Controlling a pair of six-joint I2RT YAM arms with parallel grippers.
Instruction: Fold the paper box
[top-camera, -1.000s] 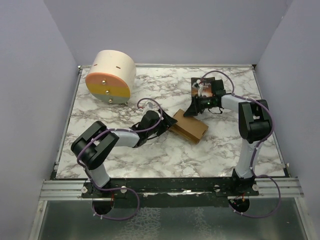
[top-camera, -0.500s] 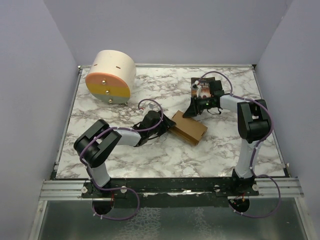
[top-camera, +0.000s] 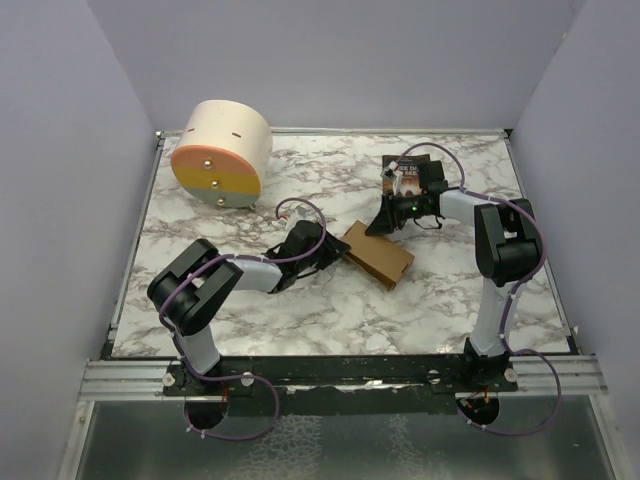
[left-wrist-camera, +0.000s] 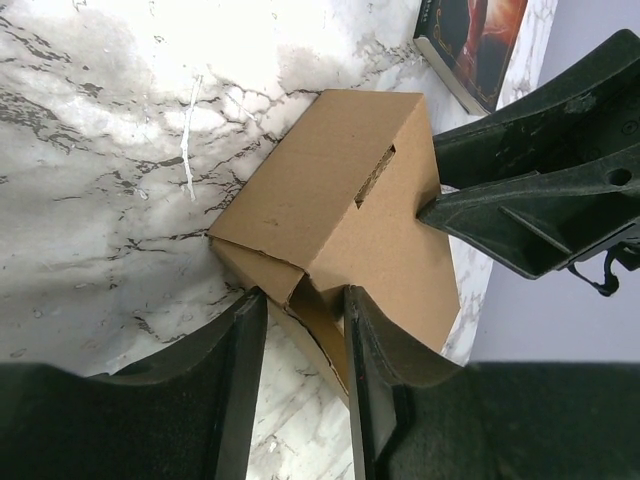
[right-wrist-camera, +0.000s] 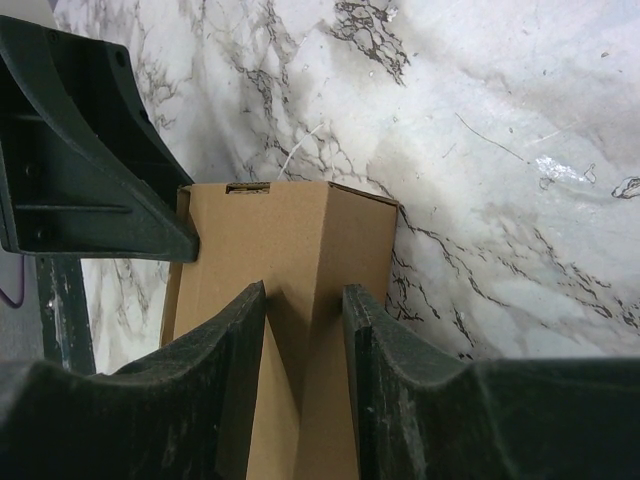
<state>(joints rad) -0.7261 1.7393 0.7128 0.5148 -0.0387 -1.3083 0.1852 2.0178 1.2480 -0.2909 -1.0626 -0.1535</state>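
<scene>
Brown cardboard paper box (top-camera: 378, 253), already closed into a flat block, lies mid-tabletop (top-camera: 350, 320). At one end the left hand (left-wrist-camera: 300, 296) grasps its end flap, likely to tuck it. On the far long side the right hand (right-wrist-camera: 305, 296) straddles a fold, probably bracing; grip unclear. A dark paperback book (top-camera: 412, 175) sits towards the far right corner.

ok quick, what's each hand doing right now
left hand: closed on one end of the paper box
right hand: closed on the far long side of the paper box
</scene>
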